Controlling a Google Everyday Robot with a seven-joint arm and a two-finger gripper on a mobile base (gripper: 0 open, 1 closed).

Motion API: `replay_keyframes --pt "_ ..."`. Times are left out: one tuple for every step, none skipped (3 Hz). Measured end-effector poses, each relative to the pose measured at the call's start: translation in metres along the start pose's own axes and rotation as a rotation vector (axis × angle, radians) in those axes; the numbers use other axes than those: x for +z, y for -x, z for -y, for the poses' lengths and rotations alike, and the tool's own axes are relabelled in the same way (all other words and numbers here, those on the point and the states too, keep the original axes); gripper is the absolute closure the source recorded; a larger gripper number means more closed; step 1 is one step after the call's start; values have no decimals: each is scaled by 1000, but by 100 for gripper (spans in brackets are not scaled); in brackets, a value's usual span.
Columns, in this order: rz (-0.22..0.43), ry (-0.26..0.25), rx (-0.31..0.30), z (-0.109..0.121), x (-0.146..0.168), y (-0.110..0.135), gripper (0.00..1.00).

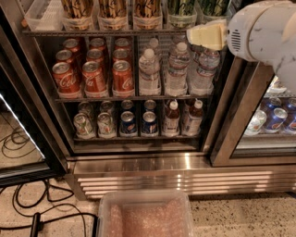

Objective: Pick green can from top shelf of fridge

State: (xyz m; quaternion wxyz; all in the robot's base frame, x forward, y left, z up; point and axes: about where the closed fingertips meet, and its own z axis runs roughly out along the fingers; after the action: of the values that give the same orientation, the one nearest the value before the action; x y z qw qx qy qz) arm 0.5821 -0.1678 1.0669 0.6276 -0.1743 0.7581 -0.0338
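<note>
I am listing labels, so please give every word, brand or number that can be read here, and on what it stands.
"Coca-Cola": white script on the front red cola cans, partly legible.
Too blurred to read: labels on blue cans, water bottles, green can.
No text: the gripper, at the top shelf near the green can.

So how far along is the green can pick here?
Done: the fridge stands open. Under way: the hand hovers at the front edge of the top shelf, just below and right of the green can. Left: grasping the can and lifting it out; it sits in its bin.
</note>
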Motion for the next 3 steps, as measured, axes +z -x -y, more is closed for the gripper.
replay_keyframes --pt "0 0 0 0 0 0 30" --pt "33 5 30 -1 3 4 23" --pt "95 14 49 0 10 15 20"
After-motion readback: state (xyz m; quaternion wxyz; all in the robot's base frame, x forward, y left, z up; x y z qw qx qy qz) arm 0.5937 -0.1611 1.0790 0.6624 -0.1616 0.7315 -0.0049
